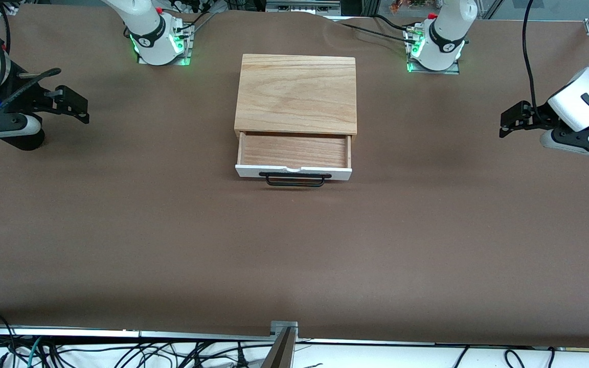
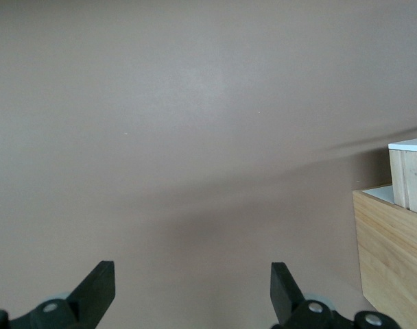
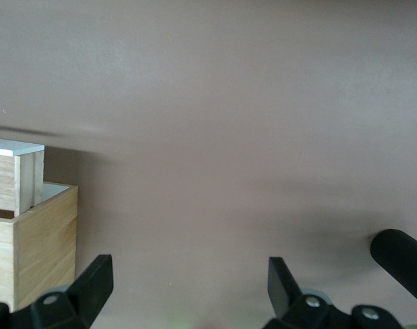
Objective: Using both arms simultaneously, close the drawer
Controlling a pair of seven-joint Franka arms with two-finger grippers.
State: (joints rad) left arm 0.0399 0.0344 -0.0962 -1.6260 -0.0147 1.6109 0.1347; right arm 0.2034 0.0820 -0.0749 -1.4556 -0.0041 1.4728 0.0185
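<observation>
I see drawer [image 1: 294,153] pulled out of box [image 1: 296,94] | left claw [image 1: 510,122] spread over surface [image 1: 294,245] | right claw [image 1: 77,108] spread likewise

The box [image 1: 297,92] is showing light, smooth wood with plain grain, matt. The drawer [image 1: 294,156] is showing a darker wood floor, a smooth white painted front [image 1: 294,173] and a thin black wire handle [image 1: 295,179]. The table [image 1: 294,245] is lying under a matt brown cloth-like cover. Both arms are showing glossy white shells; the left gripper [image 1: 509,122] and right gripper [image 1: 77,105] are looking like matt black plastic.
</observation>
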